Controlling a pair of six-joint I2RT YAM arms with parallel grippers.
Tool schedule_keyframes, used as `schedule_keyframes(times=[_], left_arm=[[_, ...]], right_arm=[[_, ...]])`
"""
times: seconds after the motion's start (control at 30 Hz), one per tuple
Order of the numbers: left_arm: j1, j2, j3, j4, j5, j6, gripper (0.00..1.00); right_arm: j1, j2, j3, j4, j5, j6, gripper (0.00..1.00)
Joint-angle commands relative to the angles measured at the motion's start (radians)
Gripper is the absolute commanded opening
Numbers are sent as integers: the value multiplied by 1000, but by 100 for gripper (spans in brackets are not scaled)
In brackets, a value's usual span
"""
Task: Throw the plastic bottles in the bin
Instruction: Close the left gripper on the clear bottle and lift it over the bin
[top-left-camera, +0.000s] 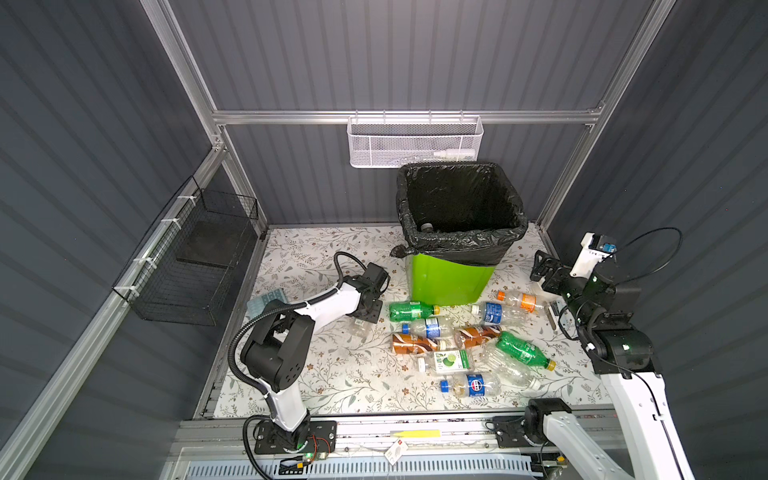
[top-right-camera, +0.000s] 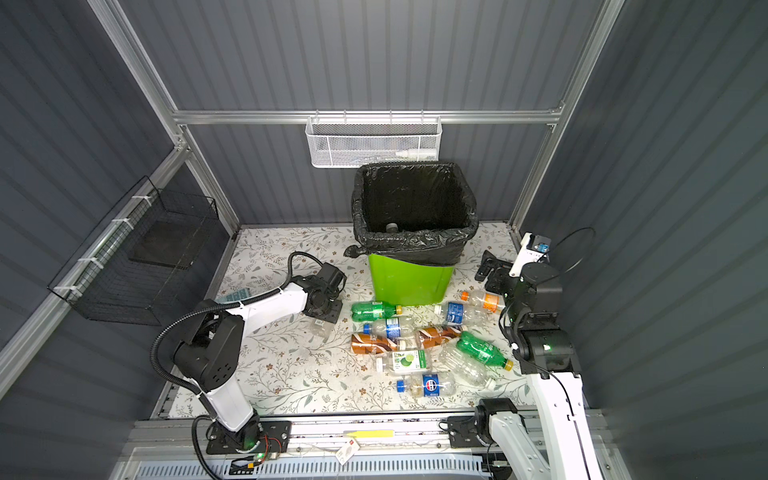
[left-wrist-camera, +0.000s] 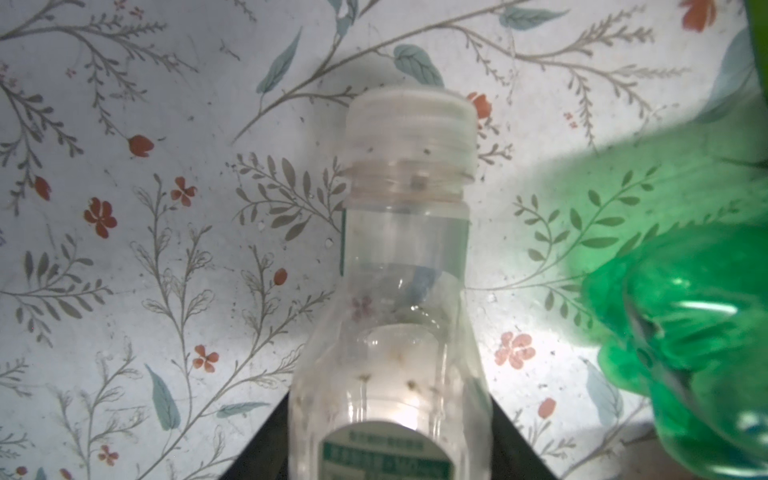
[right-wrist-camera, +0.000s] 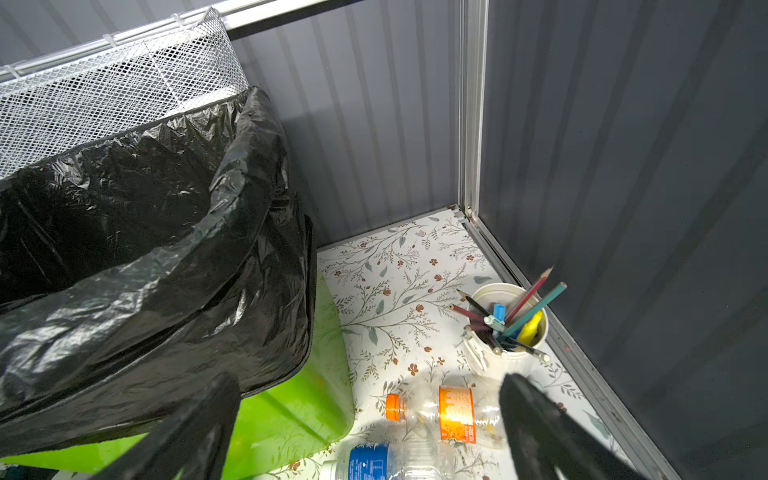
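Closest, a clear bottle (left-wrist-camera: 399, 291) with a white cap filled the left wrist view, the left gripper (left-wrist-camera: 390, 453) closing on its body above the floral table (left-wrist-camera: 124, 249), a green bottle (left-wrist-camera: 685, 311) alongside. Right wrist view: the right gripper (right-wrist-camera: 370, 388) stood spread and empty beside the bin (right-wrist-camera: 291, 415). In both top views, about ten plastic bottles (top-left-camera: 415, 344) lay in front of the bin.

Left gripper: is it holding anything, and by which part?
Not yet: left gripper is closing on the clear white-capped bottle, around its labelled body, cap end free; right gripper open, empty.
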Motion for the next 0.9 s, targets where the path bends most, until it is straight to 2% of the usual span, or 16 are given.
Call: schedule_keyframes(times=[0.0, 0.13, 0.27, 0.4, 0.47, 0.57, 0.63, 0.7, 0.73, 0.8, 0.87], left_arm=[[34, -96, -3, 39, 21, -56, 49], [76, -273, 19, 128, -9, -65, 46], [128, -441, 144, 243, -59, -23, 46], [146, -499, 350, 388, -83, 41, 47], [147, -486, 423, 466, -53, 43, 48], [146, -410, 534, 556, 65, -5, 48], [146, -308, 636, 582, 195, -66, 48], [118, -156, 813, 532, 381, -125, 48], [72, -56, 956, 437, 444, -103, 51], [-44, 140, 1285, 168, 454, 38, 64], [-107, 309, 1570, -40, 427, 121, 87]], right_arm=[[-8, -7, -10, 16, -12, 13, 99], [-13, -11, -9, 26, -14, 15, 99], [-17, -17, -14, 45, -28, 31, 99], [-19, -29, -27, 46, -26, 48, 99], [-19, -43, -37, 78, -13, 59, 99], [-21, -71, -48, 80, 4, 70, 99], [-21, -86, -50, 77, 6, 72, 99], [-21, -92, -46, 70, -4, 73, 99], [-21, -92, -42, 64, -14, 73, 99], [-21, -87, -31, 56, -39, 71, 99], [-21, -88, -22, 37, -56, 69, 99]])
